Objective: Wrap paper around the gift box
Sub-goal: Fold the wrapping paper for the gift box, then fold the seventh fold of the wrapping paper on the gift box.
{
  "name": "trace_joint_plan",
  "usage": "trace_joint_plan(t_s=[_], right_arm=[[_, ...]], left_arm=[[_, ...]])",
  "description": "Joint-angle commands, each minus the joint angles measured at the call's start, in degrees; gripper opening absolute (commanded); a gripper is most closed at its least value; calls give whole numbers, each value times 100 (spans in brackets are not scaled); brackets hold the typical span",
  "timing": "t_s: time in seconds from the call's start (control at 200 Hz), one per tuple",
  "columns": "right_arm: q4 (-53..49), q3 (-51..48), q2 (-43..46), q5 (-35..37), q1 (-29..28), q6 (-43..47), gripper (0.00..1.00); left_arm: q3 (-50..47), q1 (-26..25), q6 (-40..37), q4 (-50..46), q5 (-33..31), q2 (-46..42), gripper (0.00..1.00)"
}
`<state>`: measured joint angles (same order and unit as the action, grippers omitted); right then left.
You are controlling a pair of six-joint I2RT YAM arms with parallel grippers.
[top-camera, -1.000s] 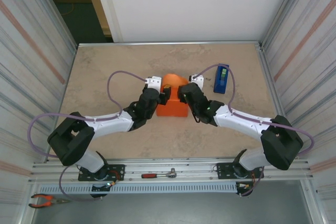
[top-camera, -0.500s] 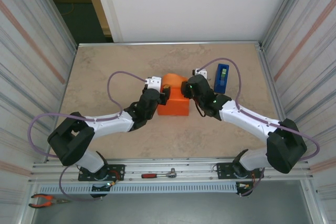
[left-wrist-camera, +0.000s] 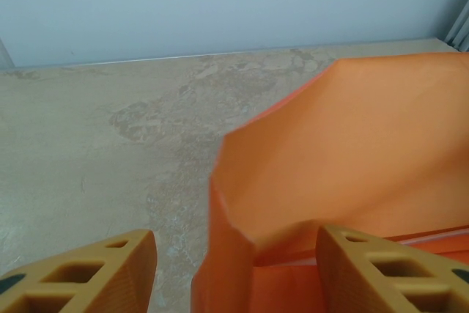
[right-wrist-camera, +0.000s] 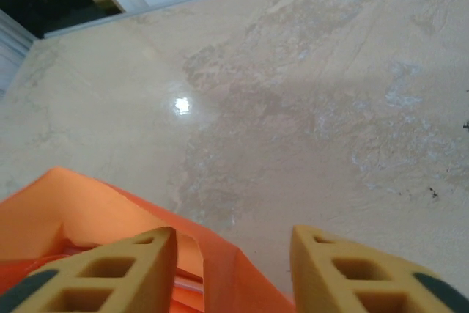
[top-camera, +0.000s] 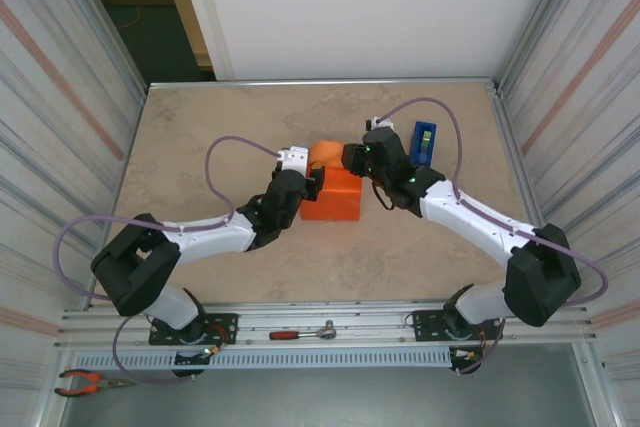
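The gift box [top-camera: 336, 203] sits mid-table as a squarish bright orange parcel. A flap of the paper [top-camera: 324, 154] stands up at its far side. My left gripper [top-camera: 313, 185] is at the parcel's left edge. It is open and straddles a folded corner of the paper [left-wrist-camera: 352, 144], with the left finger [left-wrist-camera: 80, 273] clear of the paper and the right finger [left-wrist-camera: 396, 273] against it. My right gripper [top-camera: 352, 160] hovers at the parcel's far right corner. It is open, with the paper's edge [right-wrist-camera: 234, 276] between its fingers [right-wrist-camera: 110, 273] and tabletop beyond.
A blue tape dispenser [top-camera: 422, 144] stands upright just right of the right gripper. The beige table [top-camera: 200, 137] is boxed in by metal walls on both sides. A ratchet tool [top-camera: 300, 333] lies on the front rail and pliers [top-camera: 85, 382] lie at the bottom left.
My right gripper has moved from the parcel's right side up toward its far right corner, nearer the tape dispenser. The left arm has stayed put.
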<state>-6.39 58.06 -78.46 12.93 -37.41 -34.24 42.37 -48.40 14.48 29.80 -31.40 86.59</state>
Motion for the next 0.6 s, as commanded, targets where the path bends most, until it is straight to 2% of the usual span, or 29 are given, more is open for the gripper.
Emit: trace_joint_plan(t_s=[0.0,0.075,0.14,0.241,0.331,0.596], right_arm=[[-162,93,662,-311,229,-302,50],[-209,-114,1013,-519,487,-610,53],[-316,-312,1188,-873,820,-960,50],[-214,-731,1374,-1373,1257,-1458,27],[4,-1032,1359,-1803,1498,-1747,0],[826,-1367,821,-2524,1601,-2254,0]], left_arm=[[29,-2,-32,-472,-193,140,59],[26,-2,-24,-468,-183,152,59],[23,-4,-24,-469,-186,148,59],[23,-10,-8,-465,-201,158,58],[26,-6,11,-445,-191,166,58],[52,-11,8,-508,-203,201,58]])
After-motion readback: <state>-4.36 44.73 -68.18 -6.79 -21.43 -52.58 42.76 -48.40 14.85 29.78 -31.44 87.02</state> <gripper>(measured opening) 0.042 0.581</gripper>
